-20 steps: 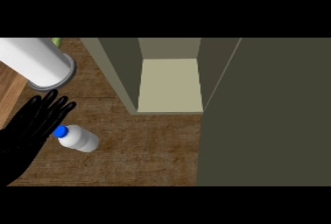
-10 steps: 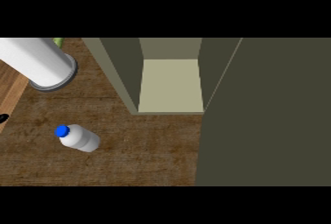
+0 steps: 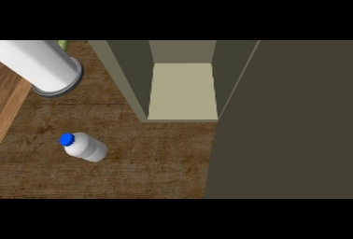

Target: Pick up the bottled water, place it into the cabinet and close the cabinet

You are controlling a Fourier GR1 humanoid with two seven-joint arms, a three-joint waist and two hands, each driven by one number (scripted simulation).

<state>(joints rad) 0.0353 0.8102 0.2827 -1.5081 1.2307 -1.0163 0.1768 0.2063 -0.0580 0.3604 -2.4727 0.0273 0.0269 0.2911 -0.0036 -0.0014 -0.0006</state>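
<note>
The bottled water, white with a blue cap, stands on the dark wooden counter at the lower left of the head view. Nothing touches it. The cabinet stands open at the top centre, its pale shelf bare. Its open door fills the right side of the view as a dark olive panel. A white cylinder shows at the upper left. Neither hand shows.
A strip of lighter wood runs along the left edge beside the counter. A bit of green peeks out behind the white cylinder at the top left. Open counter lies between the bottle and the cabinet door.
The black hand that lay at the left beside the bottle a second ago has withdrawn out of view. The bottle and the cabinet have not moved.
</note>
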